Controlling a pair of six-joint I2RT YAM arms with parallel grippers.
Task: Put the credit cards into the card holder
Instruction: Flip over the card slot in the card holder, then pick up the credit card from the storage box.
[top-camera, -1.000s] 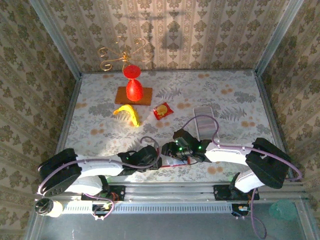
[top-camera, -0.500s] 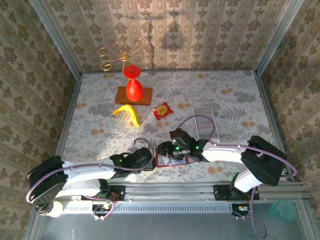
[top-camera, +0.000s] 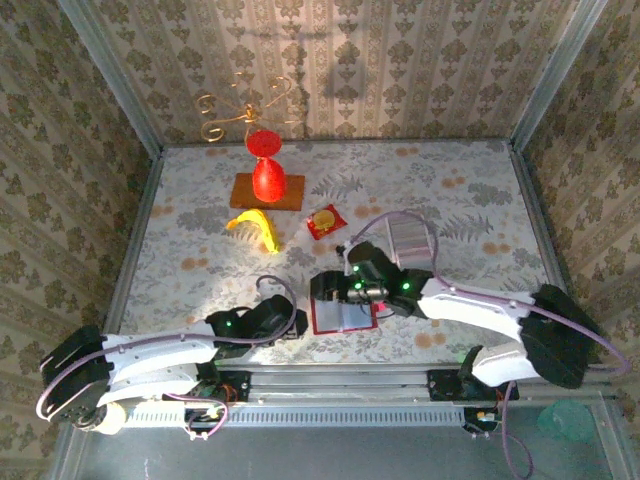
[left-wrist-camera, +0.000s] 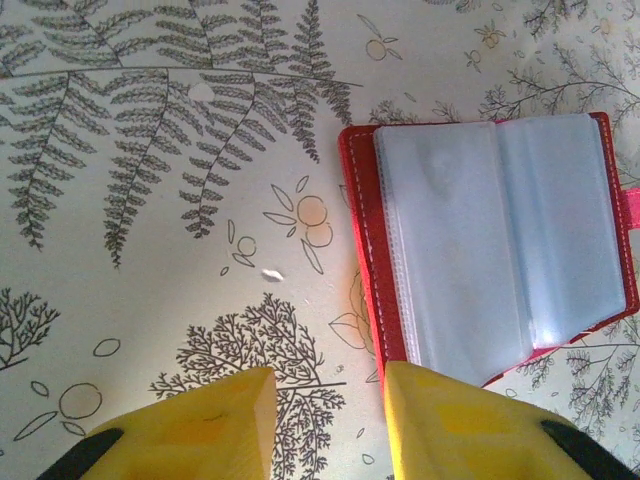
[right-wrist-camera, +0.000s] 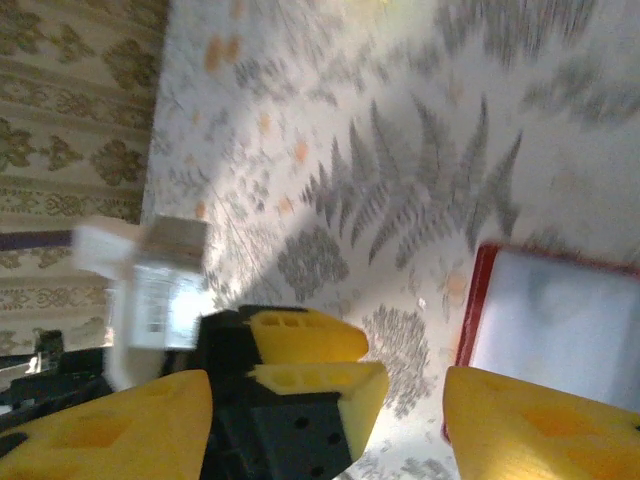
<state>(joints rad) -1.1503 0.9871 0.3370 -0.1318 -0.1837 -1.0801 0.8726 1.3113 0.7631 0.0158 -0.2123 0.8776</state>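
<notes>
left gripper (left-wrist-camera: 325, 425) narrowly apart, empty | right gripper (right-wrist-camera: 325, 400) wide, empty | risk: your crowded grippers may clash or flip the card holder (left-wrist-camera: 490, 230) shut

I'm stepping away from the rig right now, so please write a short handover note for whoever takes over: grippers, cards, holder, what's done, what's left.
Left gripper: open, empty, low over the table at the holder's left edge.
Right gripper: open, empty, by the holder's far side.
Holder: lying open and flat near the front edge; no card visible in its sleeves.
Cards: stacked beyond the holder, apart from it, not held.
Done: holder is open.
Left: pick up the cards and slide them in.
</notes>
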